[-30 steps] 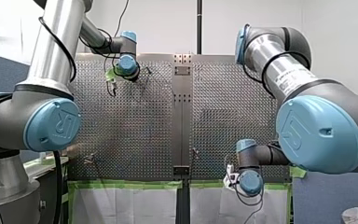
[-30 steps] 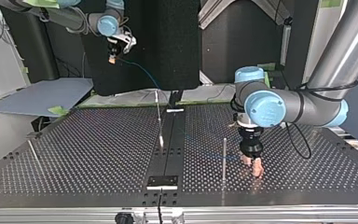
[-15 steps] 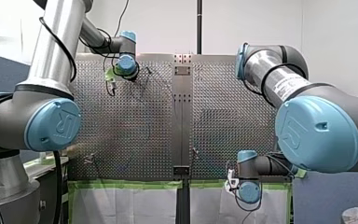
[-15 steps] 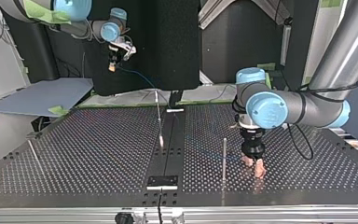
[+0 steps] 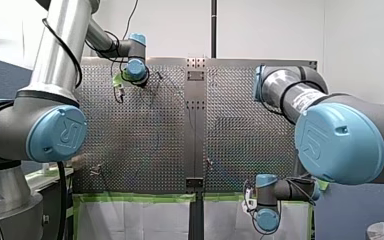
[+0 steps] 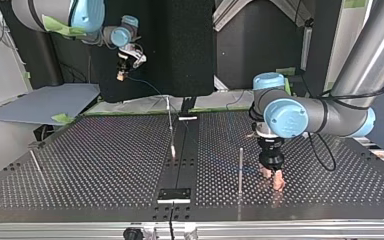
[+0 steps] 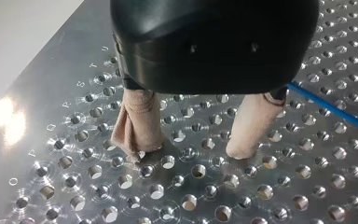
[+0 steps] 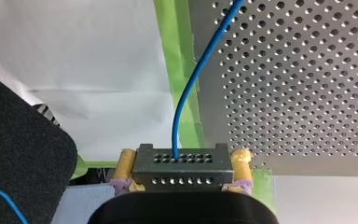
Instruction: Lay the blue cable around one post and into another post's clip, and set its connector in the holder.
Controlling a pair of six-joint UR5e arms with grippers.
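the right claw (image 8: 184, 157) clamps the connector (image 8: 182, 173) (blue cable (image 8: 189, 91) trailing out); the left claw (image 7: 189, 151) hangs released over the bench (image 7: 65, 186).

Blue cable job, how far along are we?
Done: my right gripper has the connector clamped, beyond the table's edge. In hand: the blue cable runs from it past my open left gripper, low beside a post. Left: the connector is not seated; whether the cable is routed round any post I cannot tell.
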